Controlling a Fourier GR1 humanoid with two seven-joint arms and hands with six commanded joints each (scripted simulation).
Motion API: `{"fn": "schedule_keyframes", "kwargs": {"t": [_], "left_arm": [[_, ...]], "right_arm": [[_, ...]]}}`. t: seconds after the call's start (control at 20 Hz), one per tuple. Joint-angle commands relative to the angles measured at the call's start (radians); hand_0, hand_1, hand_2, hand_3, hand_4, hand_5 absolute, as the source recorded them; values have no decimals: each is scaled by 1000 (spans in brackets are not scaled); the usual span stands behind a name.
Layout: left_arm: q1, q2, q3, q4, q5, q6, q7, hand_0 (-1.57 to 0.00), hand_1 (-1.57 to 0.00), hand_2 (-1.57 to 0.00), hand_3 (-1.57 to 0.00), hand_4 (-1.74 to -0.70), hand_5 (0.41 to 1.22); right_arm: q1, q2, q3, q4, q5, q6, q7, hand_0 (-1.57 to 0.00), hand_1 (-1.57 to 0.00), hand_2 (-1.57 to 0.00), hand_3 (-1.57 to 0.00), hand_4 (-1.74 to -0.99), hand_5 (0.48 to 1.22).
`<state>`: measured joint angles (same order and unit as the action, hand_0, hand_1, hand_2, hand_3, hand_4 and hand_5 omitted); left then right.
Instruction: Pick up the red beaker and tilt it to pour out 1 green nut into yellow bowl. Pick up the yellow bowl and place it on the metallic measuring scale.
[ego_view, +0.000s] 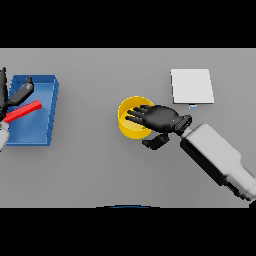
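On the flat grey table three items stand well apart from one another. At the far left lies a shallow blue rectangular tray. Near the centre stands the round yellow bowl. To the right and slightly further back lies the flat pale metallic square measuring scale, with a small light tab at its near edge. The table between bowl and scale is open; only the right hand and forearm occupy that stretch.

The slim red cylindrical beaker sits over the blue tray, tilted on a diagonal, its upper end toward the tray's middle and its lower end at the tray's left edge. The dark left hand is at that left edge, fingers reaching over the tray and open beside the beaker's lower end.

The dark right hand comes in from the lower right on a white and grey forearm. It is spread flat, palm down, fingers straight and extended over the right half of the yellow bowl, covering part of its opening. The thumb hangs below, just outside the bowl's near rim. It grips nothing. A small green speck shows inside the bowl at the fingers' edge; whether it is the nut cannot be told.
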<state>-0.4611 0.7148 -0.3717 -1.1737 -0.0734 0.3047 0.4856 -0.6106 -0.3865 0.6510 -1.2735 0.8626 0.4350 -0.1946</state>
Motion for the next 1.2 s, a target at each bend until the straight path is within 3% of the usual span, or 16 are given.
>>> {"fn": "schedule_keyframes", "kwargs": {"t": [0.0, 0.45, 0.65, 0.75, 0.8, 0.85, 0.95, 1.05, 1.15], "left_arm": [[7, 3, 1, -3, 3, -1, -8, 1, 1, 1, 1, -739, 699], [10, 2, 11, 8, 17, -5, -3, 1, 1, 1, 1, -746, 698], [9, 11, 13, 8, 16, -10, -16, 1, 1, 1, 1, -745, 699], [6, 13, 14, 12, 15, -12, -19, 1, 1, 1, 1, -750, 701], [14, 8, 12, 11, 14, -5, -19, 1, 1, 1, 1, -752, 701], [18, 15, 12, -1, 15, -9, -16, 1, 1, 1, 1, -754, 700], [21, 13, 11, -5, 14, -5, -19, 1, 1, 1, 1, -755, 704], [12, 14, 10, 0, 10, -6, -6, 1, 1, 1, 1, -756, 701], [17, 20, 7, -15, 9, -9, -5, 1, 1, 1, 1, -751, 698]], "right_arm": [[-15, 17, 12, 19, 9, 3, 8, 1, 1, 1, 1, -1245, 730], [-105, 52, 50, 156, 31, 45, -4, 1, 1, 1, -2, -1270, 740], [-106, 64, 46, 174, 20, 84, 24, 1, 1, -23, -72, -1289, 758], [-98, 78, 36, 170, 5, 112, 61, -26, -36, -71, -141, -1302, 805], [-102, 81, 38, 177, 8, 116, 66, -161, -135, -147, -182, -1321, 839], [-96, 73, 40, 157, 6, 124, 58, -443, -422, -375, -236, -1351, 915], [-102, 77, 45, 181, 5, 111, 31, -849, -836, -806, -399, -1463, 1025], [-107, 71, 46, 176, -3, 133, 31, -1109, -1100, -1081, -706, -1557, 1096], [-111, 74, 48, 177, -13, 152, 40, -1275, -1270, -1176, -1007, -1623, 1141]]}}
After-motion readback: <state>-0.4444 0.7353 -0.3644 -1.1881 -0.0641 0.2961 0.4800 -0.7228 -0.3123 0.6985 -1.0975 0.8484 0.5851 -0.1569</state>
